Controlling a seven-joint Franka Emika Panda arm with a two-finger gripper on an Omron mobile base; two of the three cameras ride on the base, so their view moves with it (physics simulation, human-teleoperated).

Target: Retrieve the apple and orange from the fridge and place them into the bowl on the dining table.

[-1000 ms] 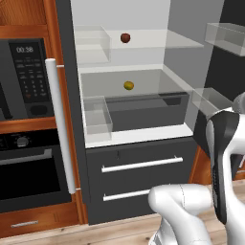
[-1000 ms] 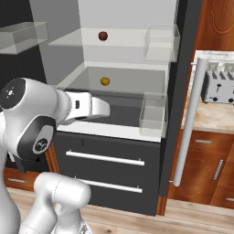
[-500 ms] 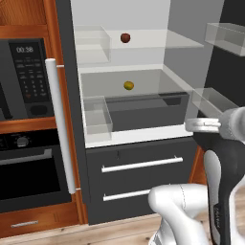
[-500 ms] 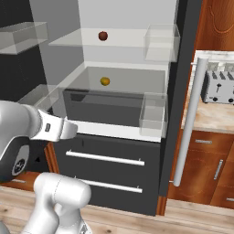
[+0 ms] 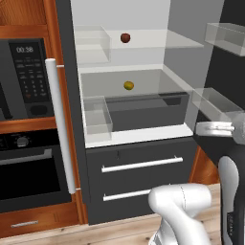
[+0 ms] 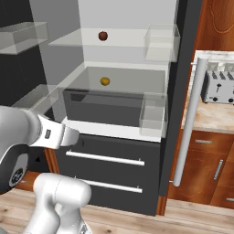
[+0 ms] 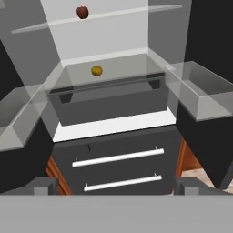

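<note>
Open fridge (image 5: 72, 95) (apple (image 5: 125, 38) above orange (image 5: 128, 85)) faces wide-open, empty end effector (image 7: 116, 185).

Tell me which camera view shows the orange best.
The left base view: the orange sits large and unobstructed on the fridge's lower clear shelf. The right base view shows it about as clearly, slightly smaller. The hand view shows it too, unobstructed, below the apple.

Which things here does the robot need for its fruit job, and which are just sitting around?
Needed: small dark red apple, small yellow-orange orange, tall dark grey open fridge, open gripper.

Just there: black microwave, black wall oven, silver toaster.
</note>
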